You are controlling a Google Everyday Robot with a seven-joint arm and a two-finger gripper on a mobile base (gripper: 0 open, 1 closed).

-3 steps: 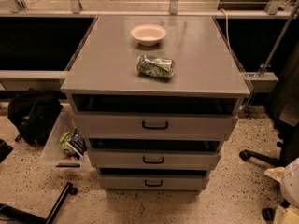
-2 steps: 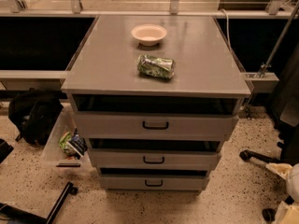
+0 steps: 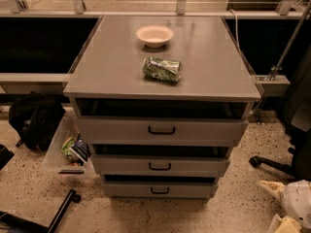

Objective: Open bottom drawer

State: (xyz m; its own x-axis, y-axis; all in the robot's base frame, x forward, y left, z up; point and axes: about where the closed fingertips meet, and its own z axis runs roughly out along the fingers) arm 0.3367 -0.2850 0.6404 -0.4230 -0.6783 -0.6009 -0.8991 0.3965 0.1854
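My gripper point(image 3: 279, 207) sits at the lower right edge of view over the speckled floor point(image 3: 233, 213), jaws spread apart, holding nothing. The bottom drawer point(image 3: 158, 189), lowest of three grey fronts, is well apart to its left.

The gripper point(image 3: 286, 204), at the near right corner of the scene, shows more of itself than a second ago. It reaches further left from the right edge and sits slightly nearer, over the speckled floor point(image 3: 233, 212).
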